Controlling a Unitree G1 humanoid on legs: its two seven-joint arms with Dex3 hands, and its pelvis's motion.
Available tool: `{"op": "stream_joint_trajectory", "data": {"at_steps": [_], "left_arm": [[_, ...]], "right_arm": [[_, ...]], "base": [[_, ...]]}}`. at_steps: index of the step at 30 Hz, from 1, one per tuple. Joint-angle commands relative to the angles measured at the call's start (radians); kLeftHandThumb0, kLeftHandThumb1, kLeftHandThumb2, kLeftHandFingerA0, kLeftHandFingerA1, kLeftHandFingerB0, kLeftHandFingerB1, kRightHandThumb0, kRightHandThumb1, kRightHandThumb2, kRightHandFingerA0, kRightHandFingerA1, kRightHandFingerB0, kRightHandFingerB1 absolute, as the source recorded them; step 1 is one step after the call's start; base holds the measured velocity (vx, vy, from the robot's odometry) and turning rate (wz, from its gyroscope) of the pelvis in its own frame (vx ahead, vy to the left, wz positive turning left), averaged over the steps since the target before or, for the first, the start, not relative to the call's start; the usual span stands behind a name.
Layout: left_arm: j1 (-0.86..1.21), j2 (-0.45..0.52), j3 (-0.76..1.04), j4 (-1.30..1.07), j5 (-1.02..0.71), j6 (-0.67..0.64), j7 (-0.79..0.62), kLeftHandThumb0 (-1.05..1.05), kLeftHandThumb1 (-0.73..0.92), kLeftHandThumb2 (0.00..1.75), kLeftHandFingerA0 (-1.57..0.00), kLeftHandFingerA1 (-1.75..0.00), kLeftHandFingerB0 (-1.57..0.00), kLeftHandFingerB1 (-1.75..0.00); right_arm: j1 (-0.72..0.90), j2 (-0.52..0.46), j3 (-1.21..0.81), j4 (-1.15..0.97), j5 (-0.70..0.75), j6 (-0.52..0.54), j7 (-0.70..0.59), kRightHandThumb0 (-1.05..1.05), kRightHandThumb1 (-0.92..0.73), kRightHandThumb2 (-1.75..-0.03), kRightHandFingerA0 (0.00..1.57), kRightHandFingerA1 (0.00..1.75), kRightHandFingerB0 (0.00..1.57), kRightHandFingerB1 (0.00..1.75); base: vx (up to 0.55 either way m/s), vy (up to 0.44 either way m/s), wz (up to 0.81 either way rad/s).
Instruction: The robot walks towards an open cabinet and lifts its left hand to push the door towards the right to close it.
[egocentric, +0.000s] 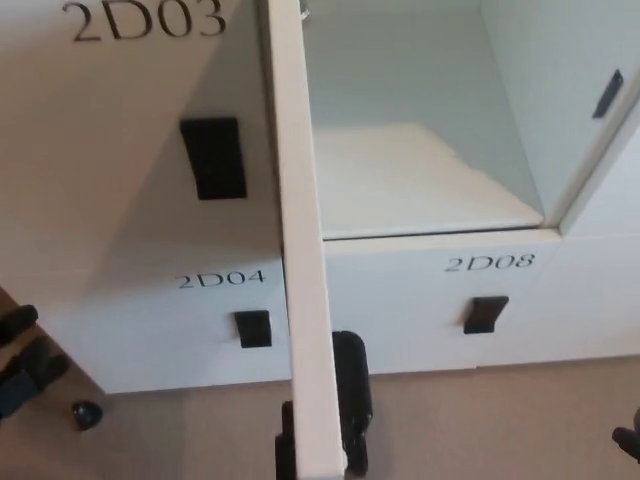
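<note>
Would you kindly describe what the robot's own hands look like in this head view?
Only small parts show. The left hand at the picture's left edge has thick, rounded black fingers, with a blue-grey patch below them toward the wrist. Of the right hand just a dark, rounded sliver shows at the lower right edge. No cables, markings or sleeves can be made out.

white cabinet (150, 140), white door (300, 260), black handles (212, 158), black lettering (208, 279), beige floor (480, 420), black hands (25, 365)
</note>
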Motion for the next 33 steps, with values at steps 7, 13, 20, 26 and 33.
{"op": "stream_joint_trajectory", "data": {"at_steps": [7,13,20,26,33], "left_arm": [[0.023,-0.02,-0.047,-0.078,0.02,0.018,0.003,-0.29,0.6,0.57,-0.77,-0.55,-0.62,-0.5],[0.039,-0.034,-0.071,-0.129,0.022,0.023,-0.011,-0.31,0.62,0.57,-0.75,-0.53,-0.62,-0.49],[0.059,-0.039,-0.1,-0.187,0.024,0.044,-0.02,-0.33,0.64,0.57,-0.74,-0.53,-0.61,-0.49],[0.082,-0.044,-0.115,-0.229,0.029,0.046,-0.016,-0.34,0.62,0.57,-0.77,-0.53,-0.62,-0.49],[0.121,-0.052,-0.132,-0.279,0.041,0.016,-0.023,-0.4,0.6,0.59,-0.79,-0.53,-0.63,-0.48]], "right_arm": [[0.016,-0.005,-0.016,0.007,0.021,-0.008,-0.024,-0.31,-0.71,-0.61,0.67,0.5,0.47,0.41],[0.013,-0.008,-0.008,0.004,0.007,-0.006,-0.042,-0.34,-0.68,-0.59,0.71,0.5,0.52,0.42],[0.004,-0.009,-0.002,0.005,0.004,0.003,-0.055,-0.31,-0.68,-0.6,0.72,0.5,0.53,0.43],[0.004,-0.012,0.003,0.008,0.001,0.002,-0.056,-0.32,-0.69,-0.6,0.7,0.48,0.53,0.43],[0.006,-0.017,0.008,0.006,0.001,0.002,-0.053,-0.33,-0.68,-0.6,0.71,0.49,0.55,0.43]], "base": [[0.39,-0.19,0.01],[0.13,-0.057,-0.01],[-0.08,0.141,0.04],[0.01,0.003,0.03],[0.03,-0.03,0.09]]}}
